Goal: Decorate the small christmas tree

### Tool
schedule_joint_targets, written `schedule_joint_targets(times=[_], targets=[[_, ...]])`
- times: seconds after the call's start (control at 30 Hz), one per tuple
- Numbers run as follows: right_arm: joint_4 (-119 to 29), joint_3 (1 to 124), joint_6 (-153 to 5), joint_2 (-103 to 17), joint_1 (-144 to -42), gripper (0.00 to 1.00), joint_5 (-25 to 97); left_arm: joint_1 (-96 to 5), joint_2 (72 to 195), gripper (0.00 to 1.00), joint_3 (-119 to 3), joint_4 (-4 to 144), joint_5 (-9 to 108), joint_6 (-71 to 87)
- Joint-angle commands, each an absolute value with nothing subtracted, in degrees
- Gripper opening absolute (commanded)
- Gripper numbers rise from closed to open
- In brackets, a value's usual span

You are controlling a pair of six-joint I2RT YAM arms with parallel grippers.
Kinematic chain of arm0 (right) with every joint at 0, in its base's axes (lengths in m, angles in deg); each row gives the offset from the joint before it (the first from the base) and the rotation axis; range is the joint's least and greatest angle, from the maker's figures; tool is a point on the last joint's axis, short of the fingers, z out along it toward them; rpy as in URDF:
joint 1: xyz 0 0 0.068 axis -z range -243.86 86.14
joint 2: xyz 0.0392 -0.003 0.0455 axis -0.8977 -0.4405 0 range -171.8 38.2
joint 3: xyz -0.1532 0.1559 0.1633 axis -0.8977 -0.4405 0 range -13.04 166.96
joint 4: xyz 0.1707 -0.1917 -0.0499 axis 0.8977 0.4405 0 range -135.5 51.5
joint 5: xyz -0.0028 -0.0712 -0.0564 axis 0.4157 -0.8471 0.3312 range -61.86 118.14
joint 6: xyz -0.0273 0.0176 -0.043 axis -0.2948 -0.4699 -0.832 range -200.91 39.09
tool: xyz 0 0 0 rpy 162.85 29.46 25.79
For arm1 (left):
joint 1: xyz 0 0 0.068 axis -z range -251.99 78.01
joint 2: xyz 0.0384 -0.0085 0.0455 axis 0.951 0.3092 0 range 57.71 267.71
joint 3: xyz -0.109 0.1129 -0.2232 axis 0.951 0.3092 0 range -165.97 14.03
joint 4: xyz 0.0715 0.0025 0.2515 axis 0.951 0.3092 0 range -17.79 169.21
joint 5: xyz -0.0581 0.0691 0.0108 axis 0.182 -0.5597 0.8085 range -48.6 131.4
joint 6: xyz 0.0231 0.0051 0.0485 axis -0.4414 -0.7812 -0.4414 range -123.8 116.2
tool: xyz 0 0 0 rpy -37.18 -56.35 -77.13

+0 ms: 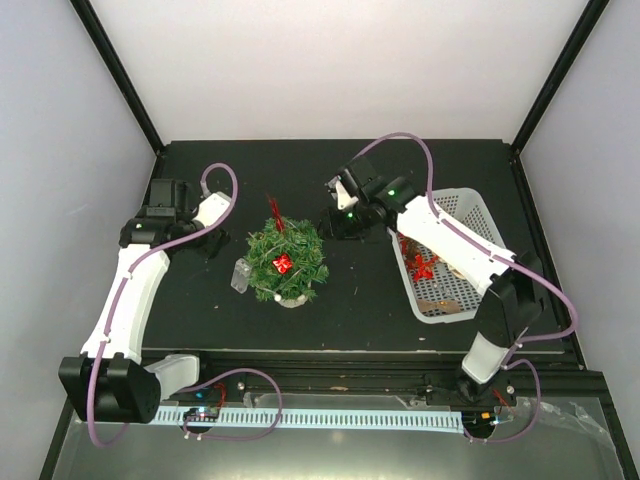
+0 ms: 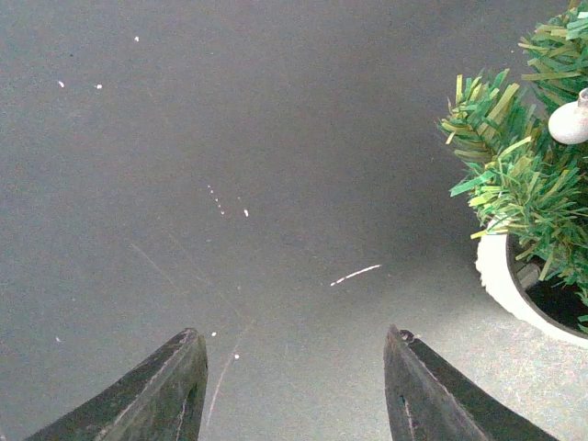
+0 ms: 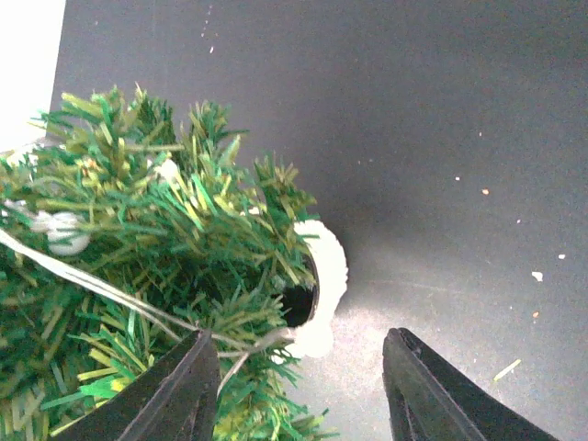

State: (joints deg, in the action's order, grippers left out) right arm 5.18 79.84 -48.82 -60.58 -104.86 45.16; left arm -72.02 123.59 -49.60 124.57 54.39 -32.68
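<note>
**Desk:** Black bench, white walls. Where was the small christmas tree?

**Photographer:** Mid-bench between the arms, pot nearest them, tip toward the back wall. The left end effector and right end effector gaped, empty.

The worktop is a flat matte-black board that fills the floor of a white-walled booth. Left of its middle stands the tree, bushy and dark green, its white pot resting on the black surface. A small pale box lies just beside the tree on its left. Well apart to the right, near the edge, sits a white mesh basket with red ornaments inside. Seen from close by, the surface shows white specks and a short pale scratch.
</note>
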Motion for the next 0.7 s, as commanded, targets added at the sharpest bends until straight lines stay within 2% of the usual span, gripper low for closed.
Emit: schedule_joint_targets(times=[0.0,0.53,0.67], targets=[[3.0,77.38,-48.48,-55.54,-105.5,0.51,47.24,-72.4,123.64,0.54,-49.36,125.44,56.11,-31.45],[1.74,68.11,-45.32,-47.19,-110.42,0.5,46.31,-72.42,124.44,0.54,-48.05,124.77,57.28,-30.86],[2.91,67.14,-44.22,-45.42,-110.45,0.51,41.53,-72.36,124.25,0.54,-47.93,124.93,56.78,-31.04]])
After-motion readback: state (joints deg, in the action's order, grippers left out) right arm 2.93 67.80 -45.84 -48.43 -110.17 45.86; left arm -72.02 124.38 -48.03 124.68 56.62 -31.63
